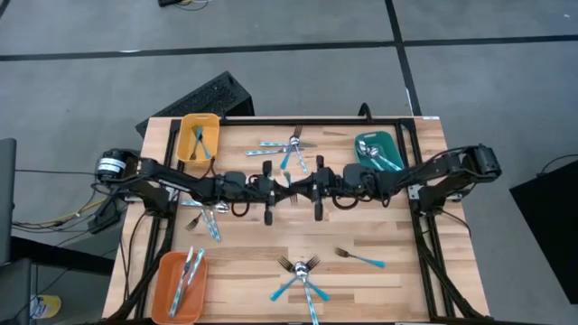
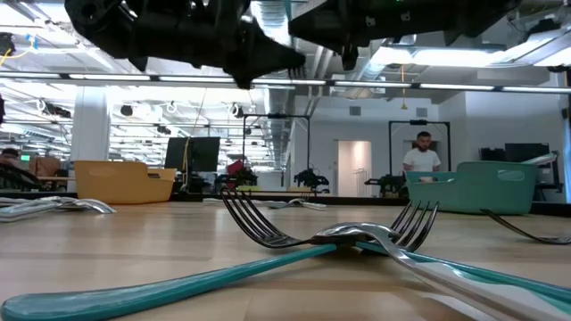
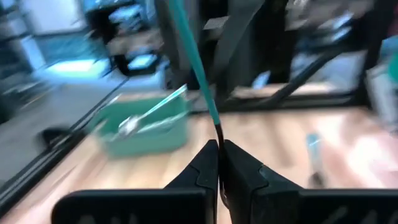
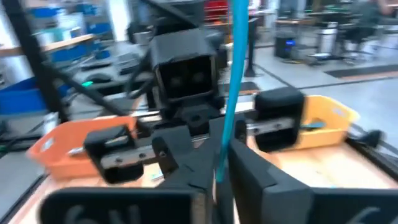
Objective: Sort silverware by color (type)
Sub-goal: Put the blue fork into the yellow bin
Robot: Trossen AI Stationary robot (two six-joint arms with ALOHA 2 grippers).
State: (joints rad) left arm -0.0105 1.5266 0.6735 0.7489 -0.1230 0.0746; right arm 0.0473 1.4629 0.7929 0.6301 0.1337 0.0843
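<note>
Both grippers meet above the table's middle in the high view, my left gripper and my right gripper facing each other. Each is shut on a slim blue-handled utensil that stands up between them; its fork tines show past the fingers. Loose silverware lies flat on the wood: a far cluster, a few pieces under the left arm, crossed forks near the front, and a single fork. My left gripper pinches the utensil between its two fingers at the thin dark part just below the blue handle, coming level from the table's left. The handle rises steeply away from the fingers, clear of the table. My right gripper pinches the blue handle between its two fingers, coming level from the table's right, across the handle. The handle stands nearly upright above the fingers and runs out of the picture's top.
A yellow tray at the far left and a teal tray at the far right hold utensils, as does an orange tray at the near left. A person stands in the room beyond.
</note>
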